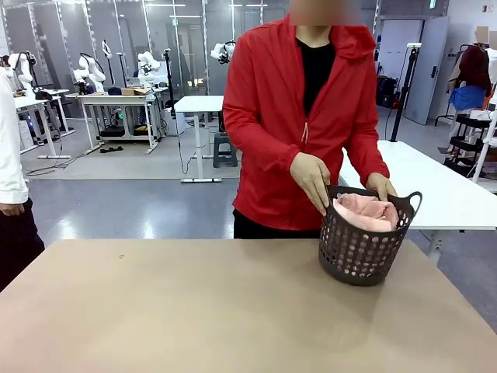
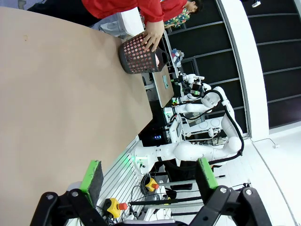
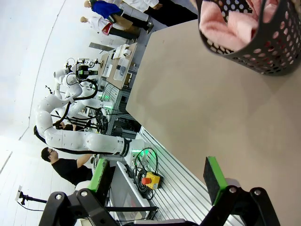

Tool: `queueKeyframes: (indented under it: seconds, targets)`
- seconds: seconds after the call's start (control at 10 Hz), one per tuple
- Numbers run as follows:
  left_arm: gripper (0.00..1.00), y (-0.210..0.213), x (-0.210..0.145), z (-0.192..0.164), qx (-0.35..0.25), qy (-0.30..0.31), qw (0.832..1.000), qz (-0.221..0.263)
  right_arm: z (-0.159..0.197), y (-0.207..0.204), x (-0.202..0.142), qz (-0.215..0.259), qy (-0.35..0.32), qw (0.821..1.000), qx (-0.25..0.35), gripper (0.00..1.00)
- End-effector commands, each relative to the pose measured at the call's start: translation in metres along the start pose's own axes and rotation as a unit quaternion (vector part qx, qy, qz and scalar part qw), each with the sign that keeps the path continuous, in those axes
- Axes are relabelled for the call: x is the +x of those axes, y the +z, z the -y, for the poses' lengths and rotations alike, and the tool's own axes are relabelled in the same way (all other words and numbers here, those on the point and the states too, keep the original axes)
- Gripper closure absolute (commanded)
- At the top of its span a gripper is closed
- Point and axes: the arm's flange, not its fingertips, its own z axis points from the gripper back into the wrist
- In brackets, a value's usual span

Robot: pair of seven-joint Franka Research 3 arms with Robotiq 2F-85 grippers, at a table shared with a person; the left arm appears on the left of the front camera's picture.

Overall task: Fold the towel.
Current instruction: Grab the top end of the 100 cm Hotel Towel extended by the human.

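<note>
I'm looking across a wide tan counter (image 1: 155,311) in a lab, white tables behind. At its far right sits a black perforated plastic basket (image 1: 361,252), and the salmon-pink terry towel (image 1: 365,214) is bunched inside it, poking above the rim. A person in a red jacket (image 1: 272,116) stands at the far side, one hand (image 1: 311,180) at the basket's left rim, the other hand (image 1: 382,186) on its far right rim. My left end effector (image 2: 149,175) is released at the near side, green pads wide apart. My right end effector (image 3: 157,173) is spread wide too, holding nothing.
</note>
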Motion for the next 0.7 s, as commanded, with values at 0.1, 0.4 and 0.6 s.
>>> queueKeyframes:
  seconds: [0.1,0.4,0.6]
  targets:
    - [0.00,-0.0003,-0.0036,0.0011,-0.005,-0.004,1.000,-0.004,-0.0006,0.0007,0.0001,0.001,0.011,1.000,0.006,0.00]
    - [0.00,-0.0003,-0.0036,0.0011,-0.005,-0.004,1.000,-0.004,-0.0006,0.0007,0.0001,0.001,0.011,1.000,0.006,0.00]
    - [0.00,-0.0003,-0.0036,0.0011,-0.005,-0.004,1.000,-0.004,-0.0006,0.0007,0.0001,0.001,0.011,1.000,0.006,0.00]
